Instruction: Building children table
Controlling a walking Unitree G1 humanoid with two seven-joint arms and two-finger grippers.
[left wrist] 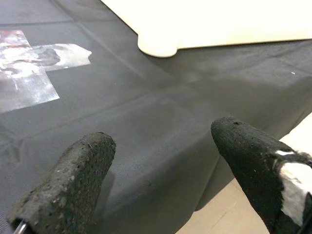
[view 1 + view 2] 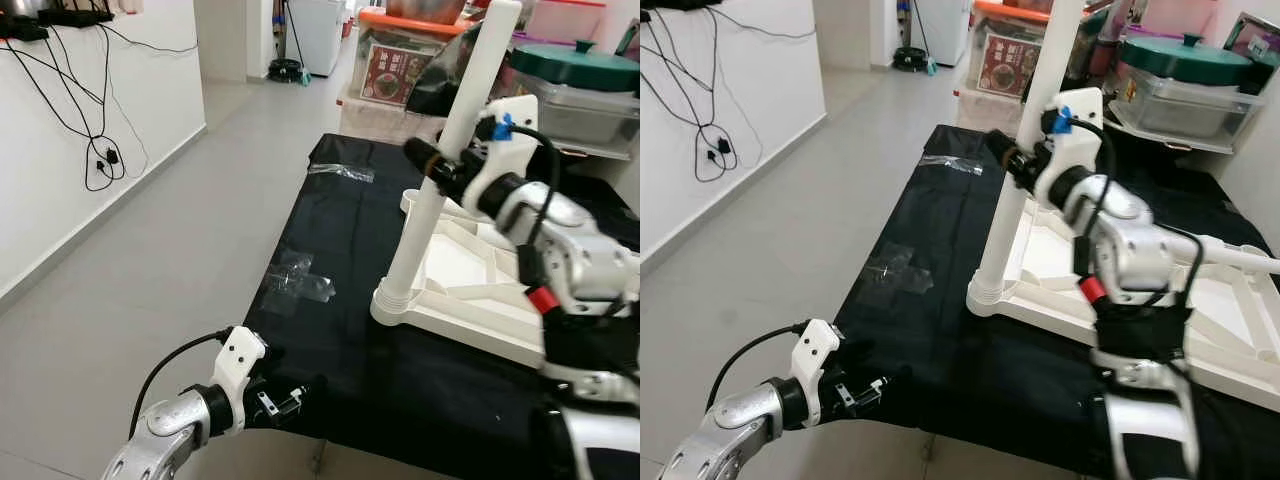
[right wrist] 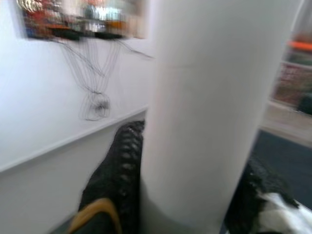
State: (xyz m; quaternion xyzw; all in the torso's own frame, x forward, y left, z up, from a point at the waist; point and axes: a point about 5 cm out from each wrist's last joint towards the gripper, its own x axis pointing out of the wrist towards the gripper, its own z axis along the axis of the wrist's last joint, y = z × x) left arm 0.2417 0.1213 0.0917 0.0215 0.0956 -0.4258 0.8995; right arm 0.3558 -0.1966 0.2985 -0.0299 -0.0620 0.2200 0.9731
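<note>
standing nearly upright on the tabletop (image 2: 470,300), the table leg (image 2: 440,170) seems clamped by the right claw (image 2: 425,155).

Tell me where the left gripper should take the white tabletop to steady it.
Probably the tabletop's near edge beside the leg socket, coming in low from the robot's left. It lies upside down on the black cloth, rim exposed; the right gripper holds the upright leg, and the left gripper sits open nearby.
</note>
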